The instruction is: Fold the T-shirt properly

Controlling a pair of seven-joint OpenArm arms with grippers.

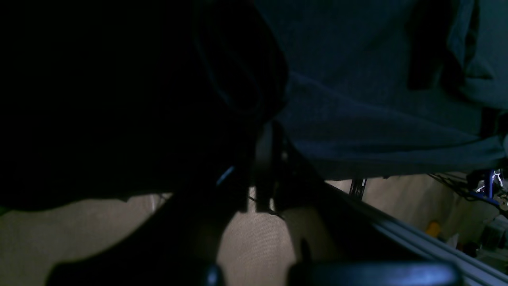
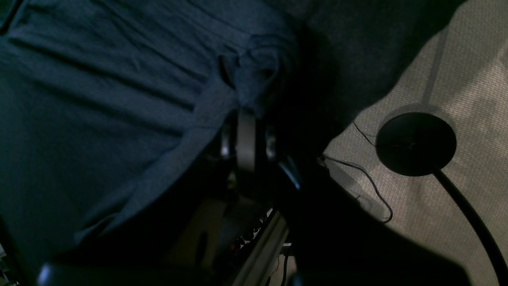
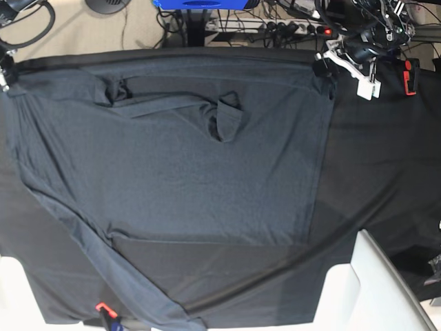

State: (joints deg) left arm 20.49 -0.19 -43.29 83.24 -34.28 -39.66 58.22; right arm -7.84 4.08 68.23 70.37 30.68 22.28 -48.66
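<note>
One T-shirt (image 3: pixel 172 165), two clamping tools

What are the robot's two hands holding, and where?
Both hold the T-shirt: the right tool pinches a bunched edge, the left tool grips its far corner at the table's edge.

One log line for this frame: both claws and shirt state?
left claw: shut on T-shirt corner | right claw: shut on T-shirt corner | T-shirt: spread, unfolded

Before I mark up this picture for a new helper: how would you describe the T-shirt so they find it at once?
Start from the black table cloth that covers the whole table in the overhead view. Spread across its left and middle lies the T-shirt, a large plain slate-grey shirt with one long sleeve trailing toward the near edge. It is slightly lighter and bluer than the black cloth beneath.
</note>
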